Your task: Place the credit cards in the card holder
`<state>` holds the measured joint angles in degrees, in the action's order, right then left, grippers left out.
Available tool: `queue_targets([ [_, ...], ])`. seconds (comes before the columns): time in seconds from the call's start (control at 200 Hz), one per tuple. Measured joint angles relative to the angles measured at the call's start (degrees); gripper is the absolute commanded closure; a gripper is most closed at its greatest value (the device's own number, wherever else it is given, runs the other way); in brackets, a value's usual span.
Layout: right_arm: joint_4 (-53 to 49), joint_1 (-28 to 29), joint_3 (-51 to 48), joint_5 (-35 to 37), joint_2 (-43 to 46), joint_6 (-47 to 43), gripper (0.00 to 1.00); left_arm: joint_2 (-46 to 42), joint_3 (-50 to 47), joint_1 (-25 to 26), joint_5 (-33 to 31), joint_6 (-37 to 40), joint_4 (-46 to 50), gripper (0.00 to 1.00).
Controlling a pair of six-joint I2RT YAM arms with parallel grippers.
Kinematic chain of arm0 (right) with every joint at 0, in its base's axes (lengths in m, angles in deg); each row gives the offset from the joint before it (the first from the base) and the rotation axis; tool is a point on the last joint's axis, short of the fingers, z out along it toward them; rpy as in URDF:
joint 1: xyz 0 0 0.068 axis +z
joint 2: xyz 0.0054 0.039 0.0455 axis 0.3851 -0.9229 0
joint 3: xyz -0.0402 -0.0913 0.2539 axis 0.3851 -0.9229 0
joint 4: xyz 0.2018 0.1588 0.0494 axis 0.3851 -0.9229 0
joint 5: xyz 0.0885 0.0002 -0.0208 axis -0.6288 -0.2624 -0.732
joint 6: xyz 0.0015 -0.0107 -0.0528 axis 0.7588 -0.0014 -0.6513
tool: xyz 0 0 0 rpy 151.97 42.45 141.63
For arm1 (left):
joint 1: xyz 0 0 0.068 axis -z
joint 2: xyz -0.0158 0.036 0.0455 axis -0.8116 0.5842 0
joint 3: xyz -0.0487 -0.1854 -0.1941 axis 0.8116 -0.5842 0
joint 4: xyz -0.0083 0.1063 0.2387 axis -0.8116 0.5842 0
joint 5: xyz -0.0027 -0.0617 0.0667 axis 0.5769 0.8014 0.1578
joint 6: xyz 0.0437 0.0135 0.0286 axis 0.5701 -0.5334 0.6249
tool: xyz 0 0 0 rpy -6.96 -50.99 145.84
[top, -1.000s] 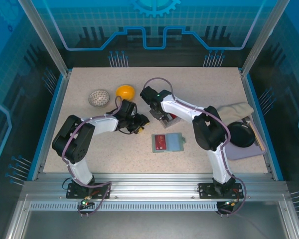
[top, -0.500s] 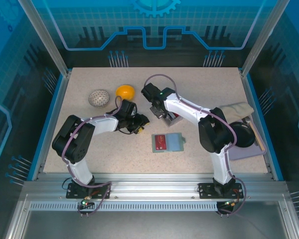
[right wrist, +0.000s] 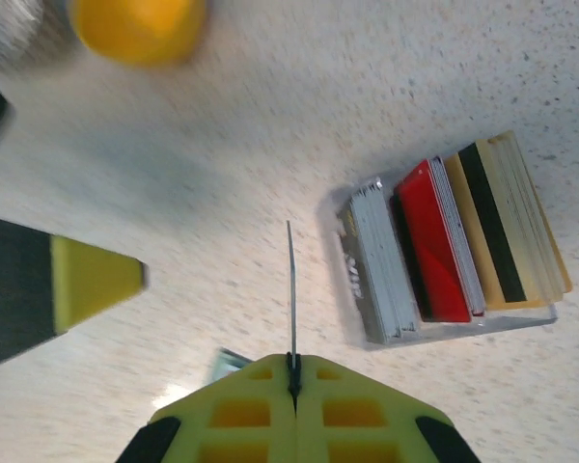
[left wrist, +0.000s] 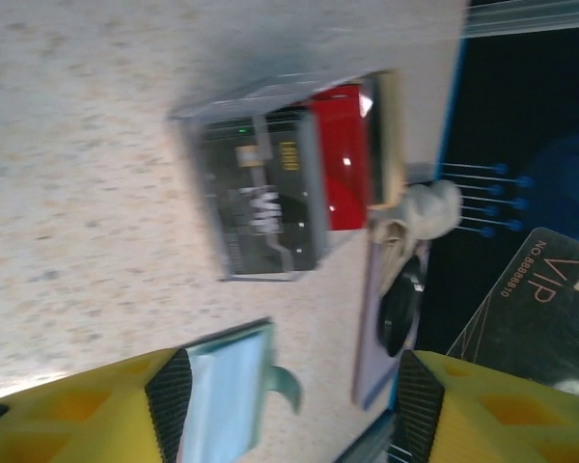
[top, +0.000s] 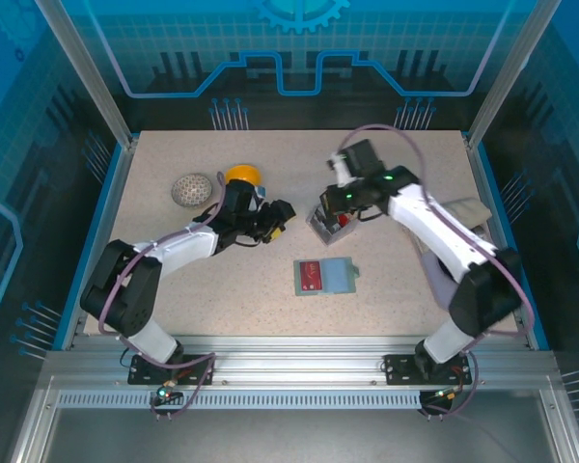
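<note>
Looking from above, I'm seeing the right gripper [top: 331, 205] hanging over the clear tray [top: 318, 226] of cards [top: 340, 221]. The left gripper [top: 277, 215] is sitting nearby, and the card holder [top: 326, 276] is lying open nearer the arms. On the right wrist, the jaws are pinching one card [right wrist: 291, 280] edge-on beside the tray. On the left wrist, the fingers [left wrist: 170, 391] are standing apart, gripping nothing, with the card holder just beyond.

Top camera looks down from behind; 2 close wrist cameras share the credit cards [right wrist: 434, 246]
</note>
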<state>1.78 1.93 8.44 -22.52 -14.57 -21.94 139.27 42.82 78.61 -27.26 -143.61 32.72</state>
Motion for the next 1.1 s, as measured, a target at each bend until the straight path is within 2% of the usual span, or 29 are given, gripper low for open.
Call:
queue_targets([
  [0.14,7.98,-8.22,-7.74,-14.12,5.46,7.34,1.0,-0.24,0.07,0.02,4.61,-0.68,-6.01,0.34],
  [0.295,15.87,-12.22,-13.18,-26.43,6.19,14.47,1.0,0.85,2.69,1.07,9.53,-1.95,-10.75,0.34],
  [0.54,23.82,-14.23,-15.8,-36.52,6.19,21.64,1.0,3.96,8.41,4.66,14.64,-2.45,-15.43,0.38],
  [0.61,25.29,-14.27,-15.89,-38.25,6.19,22.62,0.99,4.52,8.55,4.74,15.41,-3.26,-16.31,0.46],
  [0.88,26.99,-14.82,-16.92,-40.39,6.08,24.09,0.94,5.62,8.68,4.74,16.55,-5.2,-18.16,0.93],
  [0.99,27.15,-15.63,-17.7,-40.79,5.51,24.55,0.87,5.64,8.76,4.63,16.68,-7.02,-19.52,1.0],
  [1.095,27.56,-15.82,-18.32,-40.98,5.46,25.0,0.8,6.19,8.66,4.63,16.7,-10.01,-21.18,1.0],
])
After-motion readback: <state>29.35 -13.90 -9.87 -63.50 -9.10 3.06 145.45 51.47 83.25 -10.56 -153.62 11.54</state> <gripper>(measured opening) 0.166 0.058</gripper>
